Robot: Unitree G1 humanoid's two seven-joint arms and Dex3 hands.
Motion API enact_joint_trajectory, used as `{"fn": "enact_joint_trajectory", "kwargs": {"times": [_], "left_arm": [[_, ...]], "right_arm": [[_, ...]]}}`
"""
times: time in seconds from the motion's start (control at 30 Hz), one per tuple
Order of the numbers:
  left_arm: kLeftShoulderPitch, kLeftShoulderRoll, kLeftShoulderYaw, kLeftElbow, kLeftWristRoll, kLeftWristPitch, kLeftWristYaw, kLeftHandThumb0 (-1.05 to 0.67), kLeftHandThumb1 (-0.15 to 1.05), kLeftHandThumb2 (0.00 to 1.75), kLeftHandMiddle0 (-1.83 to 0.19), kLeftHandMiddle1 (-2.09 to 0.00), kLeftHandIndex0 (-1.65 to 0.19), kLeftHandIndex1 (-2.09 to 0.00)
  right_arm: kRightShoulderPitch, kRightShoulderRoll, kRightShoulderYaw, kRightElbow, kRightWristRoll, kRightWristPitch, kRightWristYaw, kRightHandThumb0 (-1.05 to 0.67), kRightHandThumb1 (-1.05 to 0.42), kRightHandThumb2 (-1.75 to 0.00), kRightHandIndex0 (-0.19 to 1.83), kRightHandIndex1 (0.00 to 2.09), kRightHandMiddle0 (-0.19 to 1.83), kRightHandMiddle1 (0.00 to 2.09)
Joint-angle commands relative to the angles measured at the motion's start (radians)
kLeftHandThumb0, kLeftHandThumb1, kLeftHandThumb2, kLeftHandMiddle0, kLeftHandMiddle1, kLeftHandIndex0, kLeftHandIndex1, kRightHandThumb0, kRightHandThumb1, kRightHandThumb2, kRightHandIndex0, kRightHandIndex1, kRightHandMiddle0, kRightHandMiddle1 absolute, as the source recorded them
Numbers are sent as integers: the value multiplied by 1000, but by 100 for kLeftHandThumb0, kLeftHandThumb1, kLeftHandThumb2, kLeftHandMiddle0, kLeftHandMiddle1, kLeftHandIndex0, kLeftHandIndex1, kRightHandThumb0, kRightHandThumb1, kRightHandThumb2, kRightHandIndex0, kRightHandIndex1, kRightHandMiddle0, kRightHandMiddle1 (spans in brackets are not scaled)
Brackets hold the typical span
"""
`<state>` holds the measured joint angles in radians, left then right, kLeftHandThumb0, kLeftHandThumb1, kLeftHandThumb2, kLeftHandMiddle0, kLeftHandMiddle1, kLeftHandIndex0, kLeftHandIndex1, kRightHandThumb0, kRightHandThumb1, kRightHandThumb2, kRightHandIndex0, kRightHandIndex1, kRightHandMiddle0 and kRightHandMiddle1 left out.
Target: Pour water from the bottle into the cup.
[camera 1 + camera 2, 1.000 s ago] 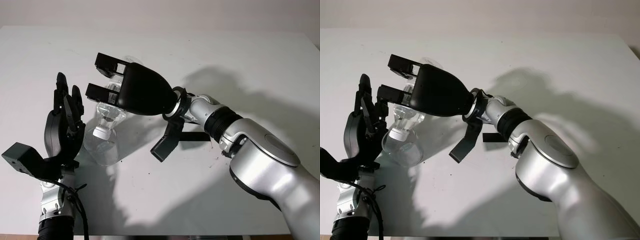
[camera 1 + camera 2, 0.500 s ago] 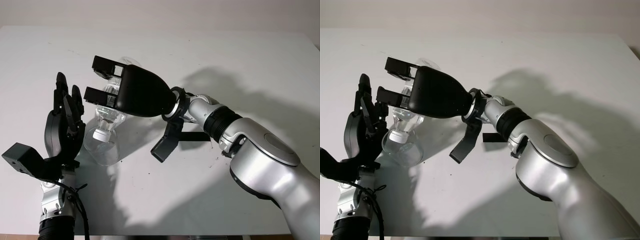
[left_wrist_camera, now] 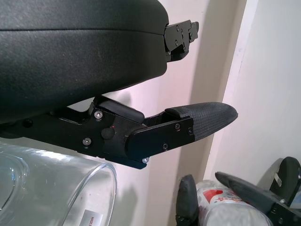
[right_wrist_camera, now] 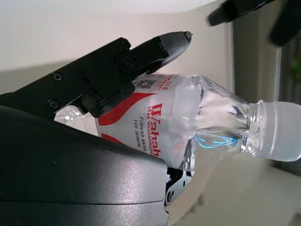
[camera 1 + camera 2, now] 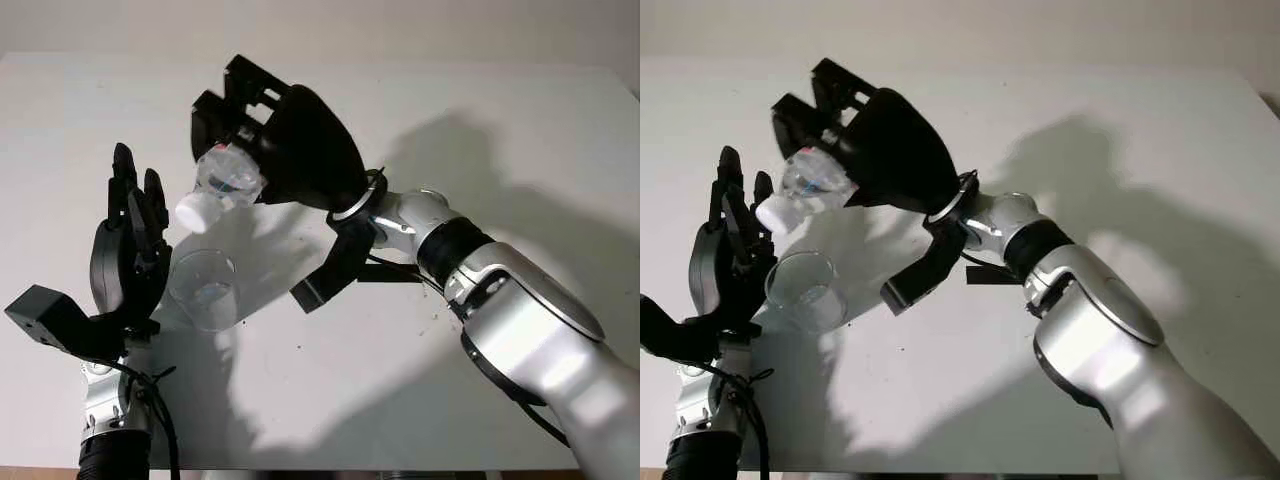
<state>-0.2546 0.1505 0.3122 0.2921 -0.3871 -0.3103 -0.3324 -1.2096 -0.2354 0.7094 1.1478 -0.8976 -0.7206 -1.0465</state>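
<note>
A white table (image 5: 520, 130) fills the scene, with a pale wall (image 5: 320, 25) behind it.

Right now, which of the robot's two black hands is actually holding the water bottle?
The right hand, raised above the table, grips the capped bottle tilted over the cup. The left hand is open, upright beside the cup.

a wide white table (image 5: 520, 130) takes almost all the scene, with dark soft shadows on it. behind its far edge stands a pale wall (image 5: 320, 25).
</note>
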Motion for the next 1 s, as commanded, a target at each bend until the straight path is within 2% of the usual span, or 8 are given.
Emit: {"fn": "enact_joint_trajectory", "kwargs": {"times": [0.0, 0.1, 0.2, 0.33, 0.43, 0.57, 0.73, 0.97], "left_arm": [[33, -22, -4, 39, 1, -19, -11, -74, 105, 66, 19, 0, 19, 0], [36, -22, -9, 41, 7, -26, -14, -74, 105, 68, 19, 0, 19, 0], [39, -27, -10, 39, 5, -26, -11, -75, 105, 68, 19, 0, 19, 0], [41, -29, -11, 41, 4, -24, -11, -74, 105, 68, 19, 0, 19, 0], [42, -29, -11, 42, 0, -24, -15, -74, 105, 69, 19, 0, 19, 0], [41, -30, -10, 50, -5, -23, -22, -74, 105, 70, 19, 0, 19, 0], [40, -28, -11, 48, -9, -12, -30, -74, 105, 71, 19, 0, 19, 0], [40, -24, -12, 50, -3, -15, -35, -75, 105, 72, 19, 0, 19, 0]], "right_arm": [[43, -28, -78, -10, 105, -71, 112, -42, -105, -24, 118, 209, 103, 209], [121, -46, -221, -30, 348, -150, 426, -42, -105, -30, 108, 209, 87, 209], [208, -41, -352, -98, 598, -129, 734, -39, -105, -30, 107, 209, 79, 209], [319, -48, -489, -253, 861, 26, 1065, -39, -105, -34, 104, 209, 74, 209], [410, -61, -575, -422, 1023, 228, 1258, -37, -105, -37, 99, 209, 71, 209], [536, -83, -663, -662, 1146, 482, 1370, -35, -105, -37, 96, 209, 69, 209], [657, -100, -745, -913, 1216, 729, 1382, -36, -105, -34, 97, 209, 70, 209], [743, -109, -807, -1085, 1250, 917, 1398, -40, -105, -29, 94, 209, 68, 209]]}}
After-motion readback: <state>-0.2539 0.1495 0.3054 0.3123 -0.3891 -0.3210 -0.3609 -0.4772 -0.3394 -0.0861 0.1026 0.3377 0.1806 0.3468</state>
